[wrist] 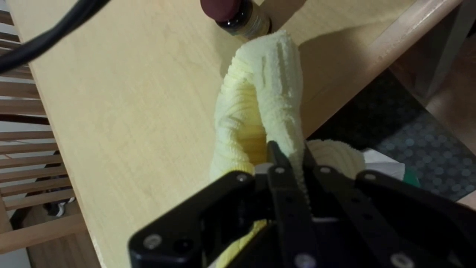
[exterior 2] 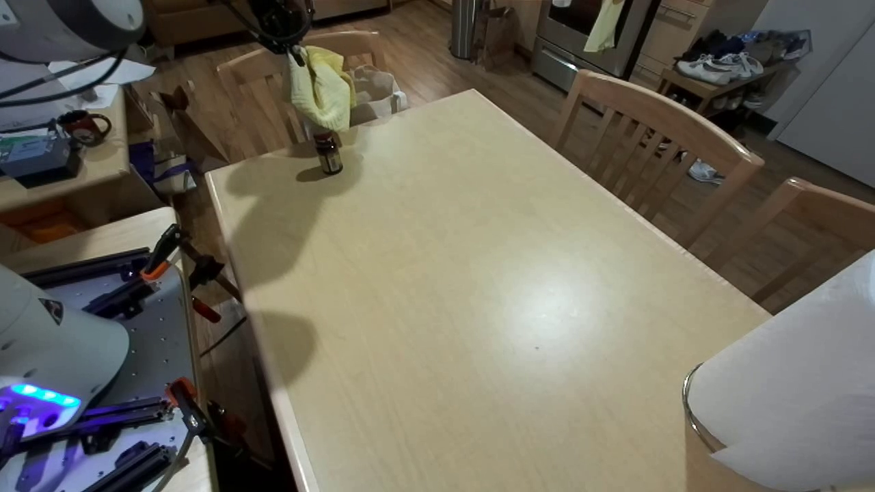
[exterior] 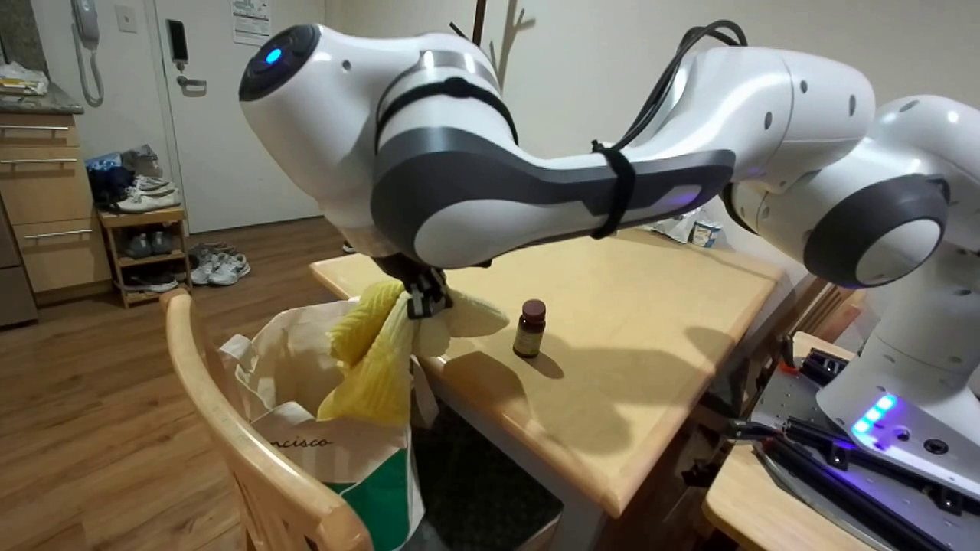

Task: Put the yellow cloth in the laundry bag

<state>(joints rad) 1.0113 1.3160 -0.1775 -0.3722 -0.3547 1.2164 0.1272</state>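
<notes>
Toward eight o'clock in an exterior view, the yellow cloth (exterior: 375, 367) masks part of the laundry bag (exterior: 348, 458), and the chair (exterior: 256, 459) hides the start of its lettering (exterior: 304, 442). In an exterior view, the edge cuts the paper roll (exterior 2: 786, 393) at four. At twelve, the wrist view crops the bottle (wrist: 243, 21), its label (wrist: 256, 24) blurred.

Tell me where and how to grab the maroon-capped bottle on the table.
I'd grip the maroon-capped bottle around its round body just below the cap, coming down from above: it stands upright, so its straight sides should suit a level squeeze. The pincer is shut on the yellow cloth, so that likely has to be let go first.
</notes>
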